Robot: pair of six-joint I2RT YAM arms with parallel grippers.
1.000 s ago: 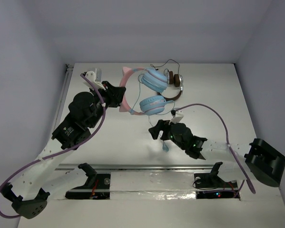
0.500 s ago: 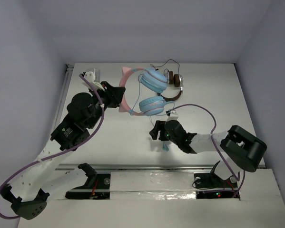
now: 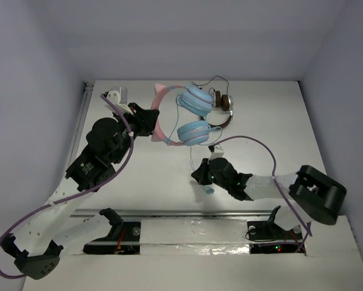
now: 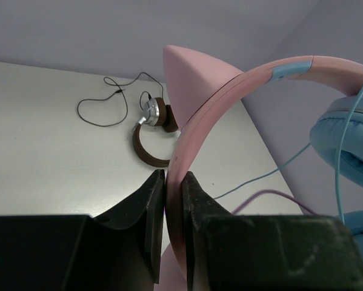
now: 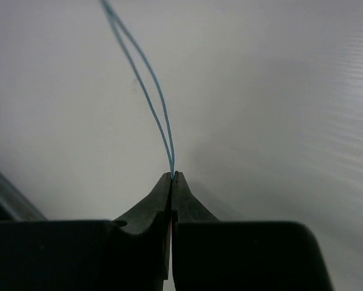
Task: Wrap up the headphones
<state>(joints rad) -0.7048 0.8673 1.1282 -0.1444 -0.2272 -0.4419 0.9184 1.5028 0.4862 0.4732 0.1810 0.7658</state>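
Note:
The headphones (image 3: pixel 161 124) hang in the air above the table, with a pink cat-ear headband (image 4: pixel 229 91) and two light blue ear cups (image 3: pixel 195 101). My left gripper (image 3: pixel 151 125) is shut on the headband; in the left wrist view (image 4: pixel 174 182) the pink band sits squeezed between both pads. The thin light blue cable (image 5: pixel 146 85) runs toward the near side. My right gripper (image 3: pixel 198 176) is shut on a doubled strand of it, pinched at the very tips (image 5: pixel 173 176). A short blue piece of cable (image 3: pixel 209 190) lies just below that gripper.
Brown-and-silver headphones (image 3: pixel 225 109) with a thin black cable (image 4: pixel 102 100) lie just right of the pink pair. Purple arm hoses (image 3: pixel 263 142) arch over the table. A metal rail (image 3: pixel 187 213) runs along the near edge; walls close in the sides.
My right gripper has gone from wide open to shut on the blue cable, and it has come down a little. The left gripper and the headphones have barely moved.

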